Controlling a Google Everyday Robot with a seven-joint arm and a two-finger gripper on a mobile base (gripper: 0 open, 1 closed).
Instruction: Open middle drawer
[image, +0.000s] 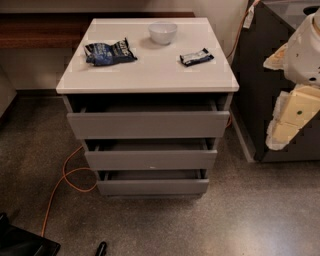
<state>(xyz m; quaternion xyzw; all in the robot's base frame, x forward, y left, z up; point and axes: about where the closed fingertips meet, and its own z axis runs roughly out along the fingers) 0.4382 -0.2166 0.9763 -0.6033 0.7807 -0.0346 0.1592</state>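
- Gripper (282, 131) at 3 o'clock, well apart from cabinet (150, 70); grip state cannot tell.
- middle drawer (150, 160) just below centre, 6 o'clock: grey flat handleless front, pale centre speck, between bigger top front (148, 125) and smaller bottom front (152, 186).

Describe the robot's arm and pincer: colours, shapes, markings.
At the view's right edge, the arm has a rounded white shell with a small dark hole; below it, pale yellow blocky segments carry a green dot. The pincer end is cream and angular.

No readable txt, incl on chip bag (110, 52)
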